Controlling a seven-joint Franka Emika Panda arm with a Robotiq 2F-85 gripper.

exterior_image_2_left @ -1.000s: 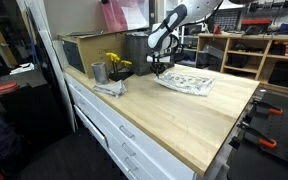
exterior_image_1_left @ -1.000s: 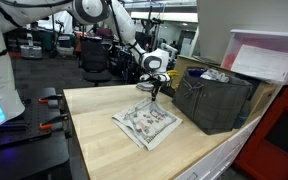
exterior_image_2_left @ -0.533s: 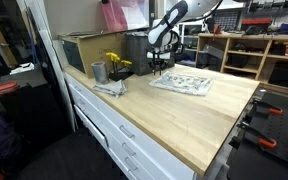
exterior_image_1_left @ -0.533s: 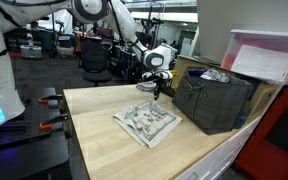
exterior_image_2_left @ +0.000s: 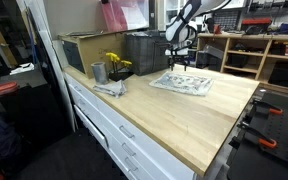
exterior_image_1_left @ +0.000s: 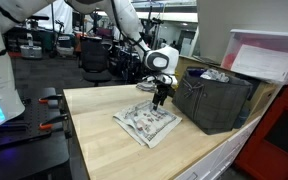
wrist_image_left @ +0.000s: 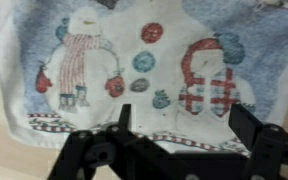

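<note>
A printed cloth [exterior_image_1_left: 146,123] with snowman figures lies flat on the wooden table [exterior_image_1_left: 104,150]; it also shows in the other exterior view as the cloth [exterior_image_2_left: 182,83] and fills the wrist view, cloth [wrist_image_left: 144,70]. My gripper [exterior_image_1_left: 162,98] hangs just above the cloth's far edge, next to the dark crate [exterior_image_1_left: 216,100]. Its jaws stand wide apart with nothing between them. In the wrist view the gripper [wrist_image_left: 179,118] frames the cloth's striped hem. The gripper [exterior_image_2_left: 178,68] sits above the cloth.
A dark mesh crate [exterior_image_2_left: 144,50] with white stuff inside stands at the table's back. A metal cup [exterior_image_2_left: 98,72], yellow-handled tools [exterior_image_2_left: 116,64] and a grey rag [exterior_image_2_left: 109,88] sit near the table's corner. Drawers [exterior_image_2_left: 114,125] run below the front edge.
The jaws have opened wide and let go of the cloth. The gripper has risen slightly and shifted sideways. The cloth now lies flat.
</note>
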